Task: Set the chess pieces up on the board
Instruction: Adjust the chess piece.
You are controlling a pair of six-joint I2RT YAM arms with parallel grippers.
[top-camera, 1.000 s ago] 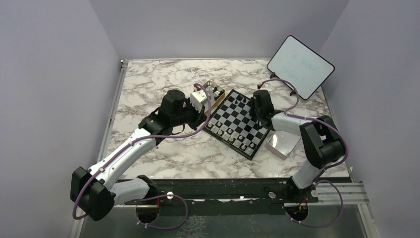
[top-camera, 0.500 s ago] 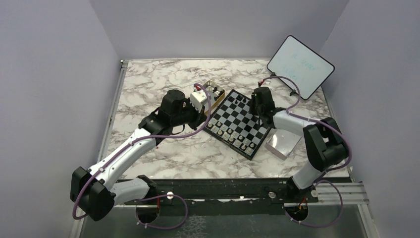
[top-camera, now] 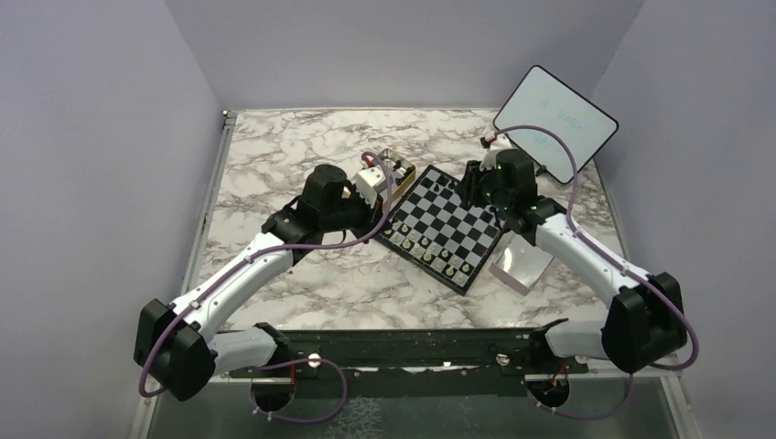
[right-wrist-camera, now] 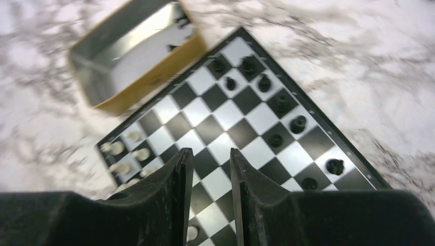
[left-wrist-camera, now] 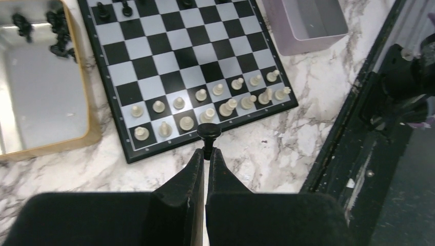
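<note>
Left pincer is clamped tight on one black chess piece, hanging over the board at its pale-side edge, arm stretched forward, wrist tipped down. The danger: that thin pinch lets it twist loose and topple the pale pieces. Farther on, right pincer hovers part-open, empty, over mid-board; black pieces line the far edge.

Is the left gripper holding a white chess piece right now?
No, the left gripper is shut on a black chess piece.

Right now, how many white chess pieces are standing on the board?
16: two full rows of eight white pieces along the board's near edge. None seem hidden.
</note>
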